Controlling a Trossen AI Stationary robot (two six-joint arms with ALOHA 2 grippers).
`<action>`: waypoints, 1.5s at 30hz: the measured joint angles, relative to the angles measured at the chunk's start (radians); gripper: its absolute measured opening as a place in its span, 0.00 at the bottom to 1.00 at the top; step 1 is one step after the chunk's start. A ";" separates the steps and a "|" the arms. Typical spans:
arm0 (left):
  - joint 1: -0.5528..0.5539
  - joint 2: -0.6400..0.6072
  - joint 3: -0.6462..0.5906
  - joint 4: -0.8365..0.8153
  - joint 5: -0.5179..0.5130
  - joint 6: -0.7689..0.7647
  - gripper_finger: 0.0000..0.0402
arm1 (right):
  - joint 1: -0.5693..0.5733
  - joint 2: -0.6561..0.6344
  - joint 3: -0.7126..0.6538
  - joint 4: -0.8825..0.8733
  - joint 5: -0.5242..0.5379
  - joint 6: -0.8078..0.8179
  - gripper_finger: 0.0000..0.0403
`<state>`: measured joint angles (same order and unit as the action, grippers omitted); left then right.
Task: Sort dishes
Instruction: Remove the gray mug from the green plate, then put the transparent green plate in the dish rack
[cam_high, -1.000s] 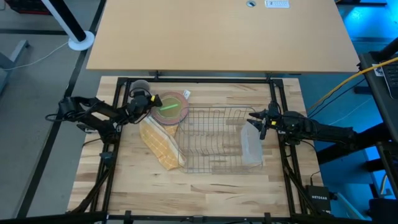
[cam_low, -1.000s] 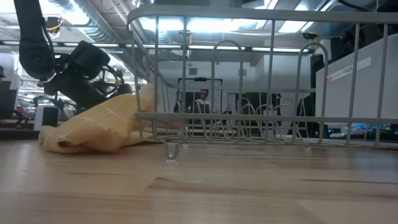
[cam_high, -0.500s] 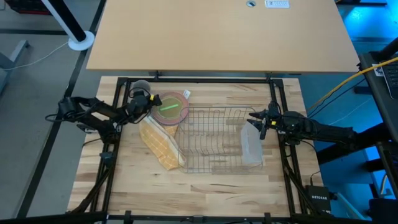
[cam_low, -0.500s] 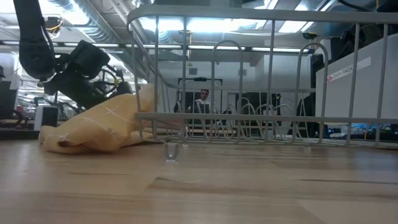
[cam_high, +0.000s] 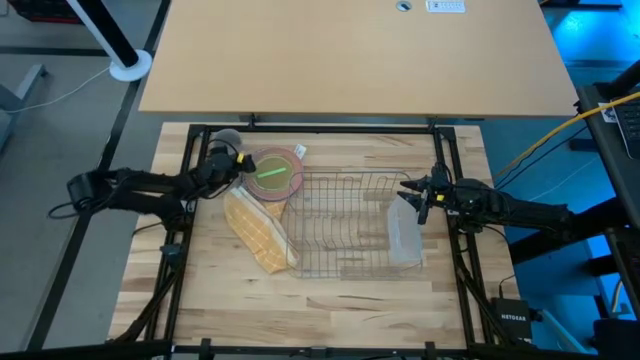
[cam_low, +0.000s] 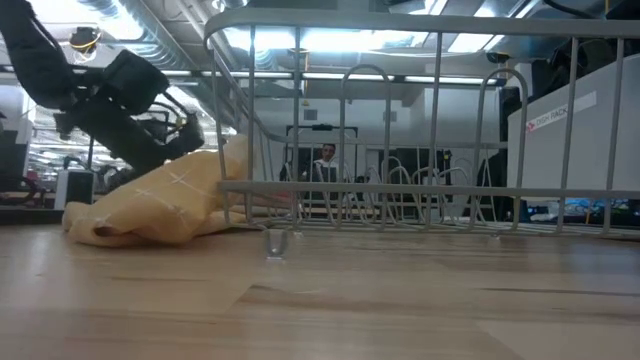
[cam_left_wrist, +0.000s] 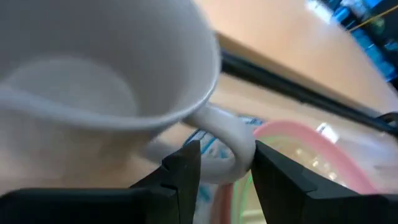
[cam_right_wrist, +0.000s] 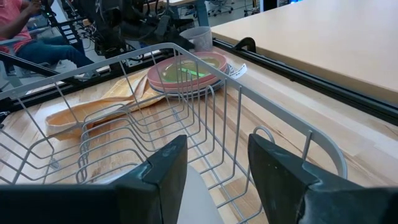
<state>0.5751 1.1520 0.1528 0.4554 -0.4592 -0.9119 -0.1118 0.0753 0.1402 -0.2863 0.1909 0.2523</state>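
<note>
1. The left gripper (cam_high: 222, 166) sits at the table's ten o'clock corner, its fingers (cam_left_wrist: 183, 174) closed on the handle of the small grey mug (cam_left_wrist: 106, 68), which it holds tilted.
2. In the high view the mug (cam_high: 226, 143) is just beside the stacked dishes, at their ten o'clock.
3. That stack is a pink plate (cam_high: 272, 172) with a small translucent green bowl (cam_high: 270, 174) nested on top; a white label or paper scrap (cam_high: 299, 152) shows at its two o'clock edge, its writing too small to read.
4. The yellow checked cloth (cam_high: 258, 229) lies crumpled at the stack's six o'clock, against the wire dish rack (cam_high: 345, 225).
5. The right gripper (cam_high: 415, 196) hovers at the rack's three o'clock rim, fingers (cam_right_wrist: 163, 171) apart and holding nothing, above the clear plastic tray (cam_high: 403, 233).
6. A black box (cam_high: 511, 318) at the table's four o'clock corner reads "NETGEAR".
</note>
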 joint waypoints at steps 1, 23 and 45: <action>0.000 -0.022 -0.001 -0.046 0.016 -0.009 0.32 | 0.000 0.000 0.000 0.000 0.000 0.000 0.43; 0.000 -0.389 -0.002 -0.344 0.444 0.005 0.32 | 0.000 0.000 0.000 0.000 0.000 0.000 0.43; -0.235 -0.391 -0.002 -0.031 0.480 0.341 0.32 | 0.000 0.000 0.000 0.000 0.000 0.000 0.43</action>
<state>0.3401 0.7612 0.1513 0.4249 0.0206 -0.5713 -0.1116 0.0753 0.1402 -0.2867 0.1909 0.2523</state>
